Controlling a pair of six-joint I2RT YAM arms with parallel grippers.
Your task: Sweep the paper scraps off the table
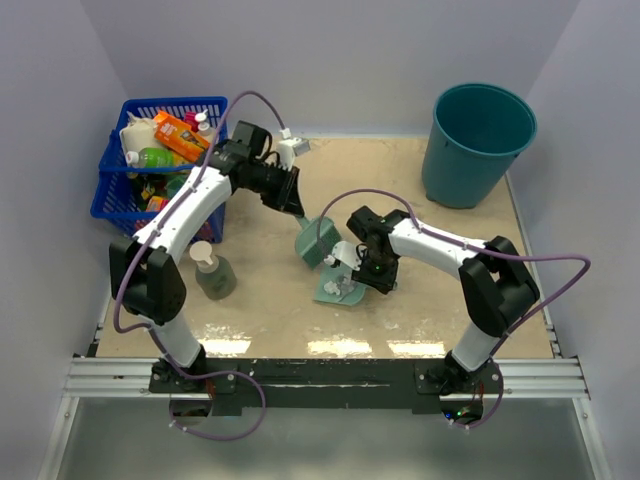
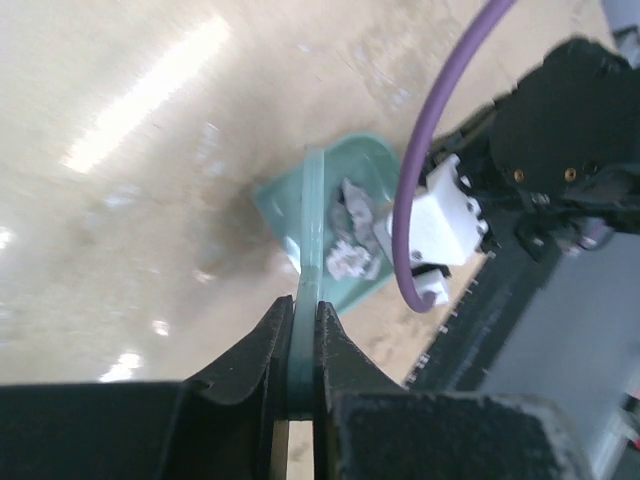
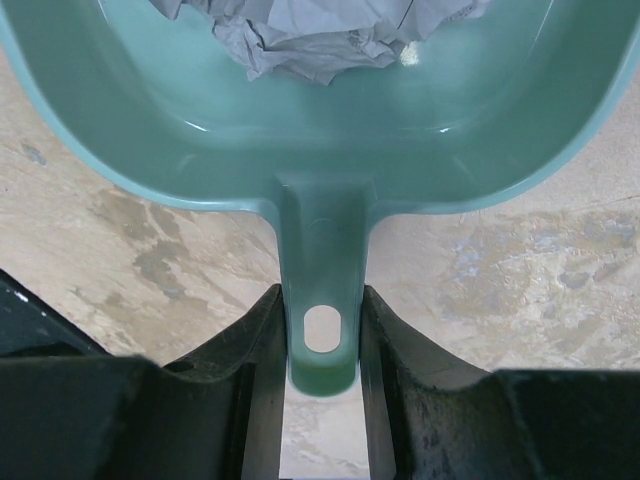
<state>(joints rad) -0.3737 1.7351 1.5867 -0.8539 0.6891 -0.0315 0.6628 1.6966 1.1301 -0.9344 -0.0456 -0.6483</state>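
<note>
Left gripper (image 2: 303,308) pinches the brush (image 2: 314,220). Right gripper (image 3: 322,300) grips the dustpan (image 3: 200,150), paper scraps (image 3: 300,40) inside. Sweeping seems finished; emptying into the bucket (image 1: 470,170) likely follows.

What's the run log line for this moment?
left claw: shut on brush | right claw: shut on dustpan | paper scraps: in dustpan

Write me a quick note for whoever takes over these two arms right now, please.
Left gripper: jaws shut on the brush.
Right gripper: jaws shut on the dustpan by its handle.
Paper scraps: a pile lies in the dustpan, near the middle of the table.
Done: scraps gathered in the pan.
Left: check for strays, then probably tip the pan into the bucket.
</note>
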